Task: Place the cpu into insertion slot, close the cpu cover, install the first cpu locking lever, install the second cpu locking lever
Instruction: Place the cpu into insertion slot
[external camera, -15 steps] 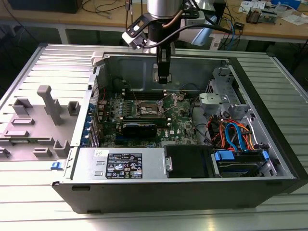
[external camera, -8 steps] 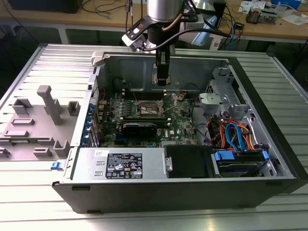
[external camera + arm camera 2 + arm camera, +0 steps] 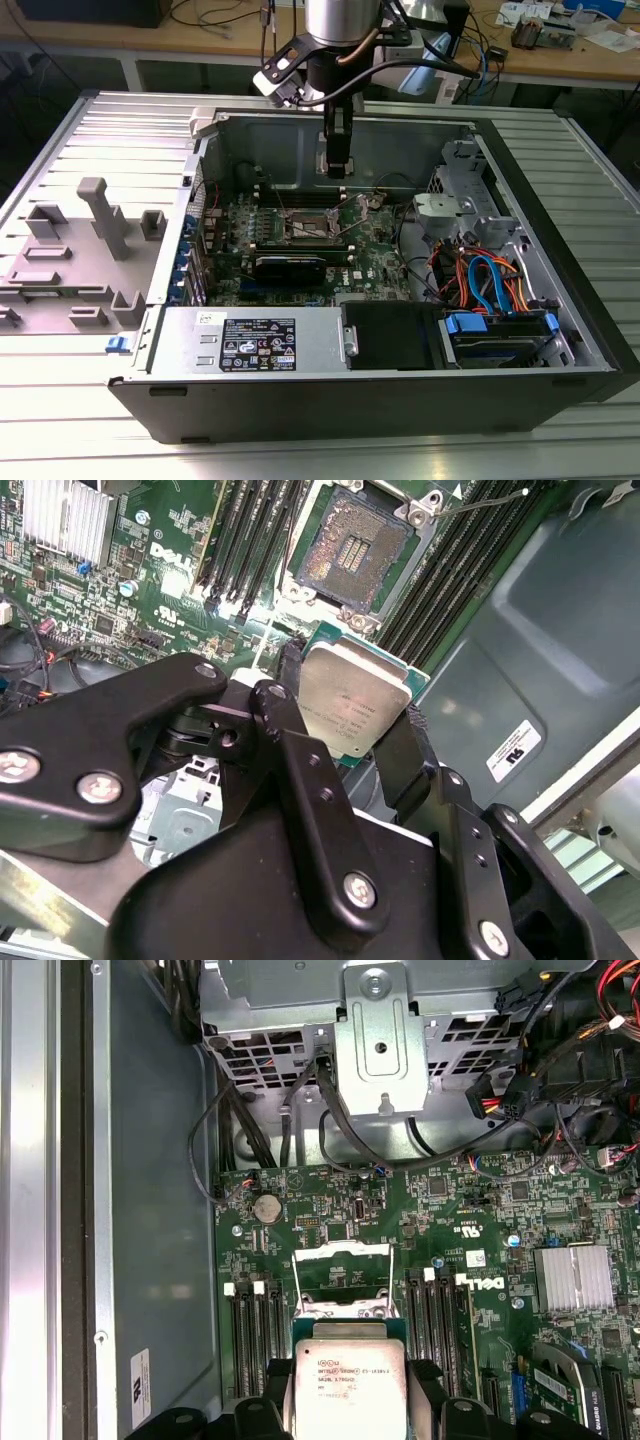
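The gripper is clamped on the cpu. Its black fingers press two opposite edges of the chip, and the other two edges are free. The silver top faces the camera in both wrist views, with a thin green border showing around it.

The cpu hangs above the insertion slot and is apart from it, touching nothing but the fingers. The brownish contact field of the slot lies uncovered. In the first wrist view a thin silvery frame, the cpu cover, sits at the slot's rim; how far it is raised cannot be told. A thin wire lever sticks out past one corner of the slot.

Long black memory slots run close along two sides of the slot, so those edges are tight. Past one bank of them the motherboard ends at the bare grey case wall. A finned heatsink sits well away beyond the other bank.

In the exterior view the gripper stands upright inside the open computer case, directly above the slot. There is free air all around it.
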Controlling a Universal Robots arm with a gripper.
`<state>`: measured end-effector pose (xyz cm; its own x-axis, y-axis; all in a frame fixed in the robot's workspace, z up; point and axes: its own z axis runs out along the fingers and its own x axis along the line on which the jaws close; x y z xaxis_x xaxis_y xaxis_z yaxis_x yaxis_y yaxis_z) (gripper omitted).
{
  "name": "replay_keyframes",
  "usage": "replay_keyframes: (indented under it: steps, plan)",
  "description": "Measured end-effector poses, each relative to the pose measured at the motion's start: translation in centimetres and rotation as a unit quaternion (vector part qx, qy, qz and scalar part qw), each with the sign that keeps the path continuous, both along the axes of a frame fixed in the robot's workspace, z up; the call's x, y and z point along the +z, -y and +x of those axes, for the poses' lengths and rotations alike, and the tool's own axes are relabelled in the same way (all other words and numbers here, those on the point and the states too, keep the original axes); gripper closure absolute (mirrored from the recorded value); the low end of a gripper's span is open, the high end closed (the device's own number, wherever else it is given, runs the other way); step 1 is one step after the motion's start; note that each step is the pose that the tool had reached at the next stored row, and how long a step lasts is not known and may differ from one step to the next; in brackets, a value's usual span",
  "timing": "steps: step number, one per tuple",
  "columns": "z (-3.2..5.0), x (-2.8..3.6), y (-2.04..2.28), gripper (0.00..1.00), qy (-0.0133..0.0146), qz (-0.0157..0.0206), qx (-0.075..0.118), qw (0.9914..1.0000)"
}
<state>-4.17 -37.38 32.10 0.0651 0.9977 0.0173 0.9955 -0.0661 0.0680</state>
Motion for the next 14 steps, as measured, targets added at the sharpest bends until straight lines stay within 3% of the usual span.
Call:
replay_keyframes:
  steps: [9, 14]
  plan:
    - [-0.03, -0.08, 0.0, 0.46, 0.0, 0.0001, 0.014, 0.9999]
    - [-0.15, -0.7, 0.0, 0.46, 0.0, 0.0001, 0.028, 0.9996]
